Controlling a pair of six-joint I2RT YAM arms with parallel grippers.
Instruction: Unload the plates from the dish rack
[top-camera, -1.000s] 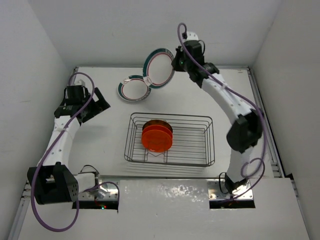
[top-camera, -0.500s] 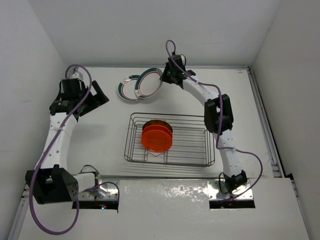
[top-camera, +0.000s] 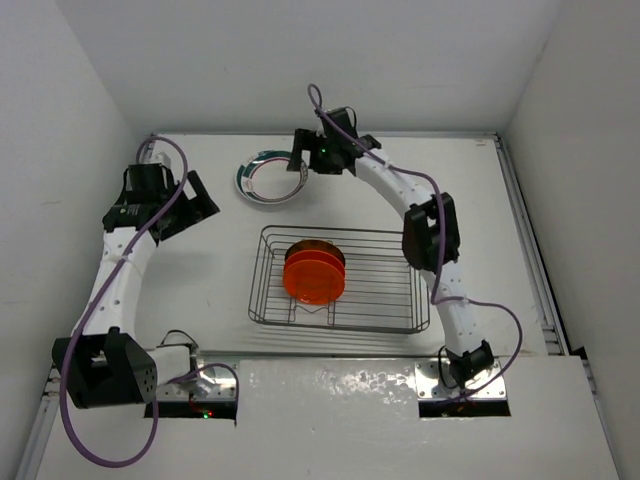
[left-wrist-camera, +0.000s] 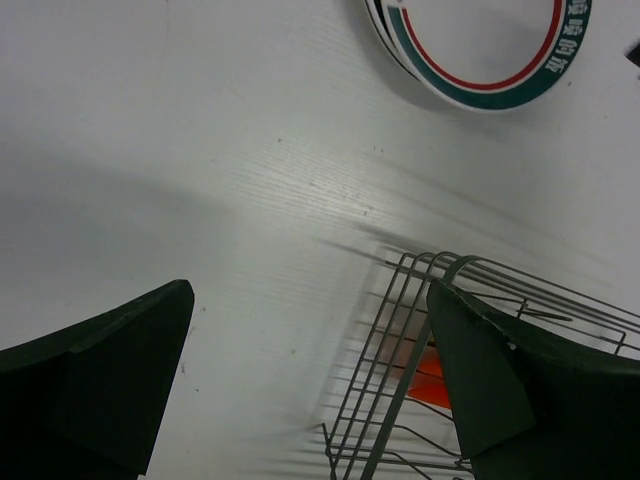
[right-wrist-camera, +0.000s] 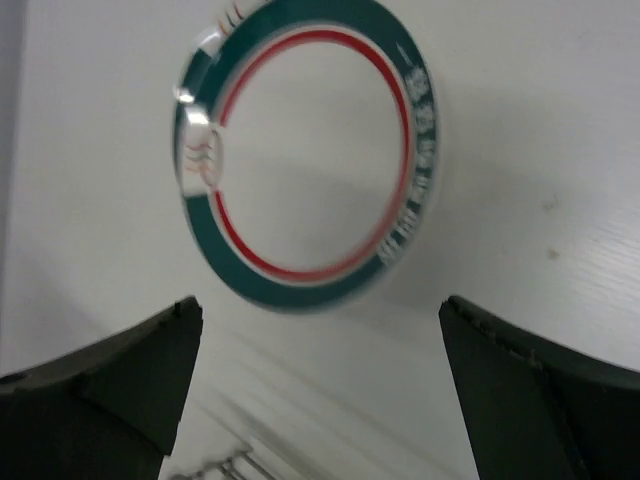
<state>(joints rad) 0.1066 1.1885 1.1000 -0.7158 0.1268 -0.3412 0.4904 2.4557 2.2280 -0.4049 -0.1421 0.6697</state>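
Two white plates with teal rims (top-camera: 258, 180) lie stacked flat on the table at the back; the wrist views show the top plate (right-wrist-camera: 305, 150) and the stack (left-wrist-camera: 480, 50). My right gripper (top-camera: 297, 160) hangs open beside the stack's right edge, and the right gripper (right-wrist-camera: 318, 310) holds nothing. Orange plates (top-camera: 313, 272) stand upright in the dish rack (top-camera: 400, 300). My left gripper (top-camera: 195, 210) is open over bare table left of the rack. From the wrist, the left gripper (left-wrist-camera: 310, 295) looks past the dish rack's corner (left-wrist-camera: 400, 330) at an orange plate (left-wrist-camera: 430, 375).
White walls close in the table on the left, back and right. A metal rail (top-camera: 525, 240) runs along the right edge. A white cover plate (top-camera: 330, 410) lies at the near edge between the arm bases.
The right arm brought the teal-rimmed plate down from upright onto the other white plate, then opened and let it go. The left arm shifted only slightly.
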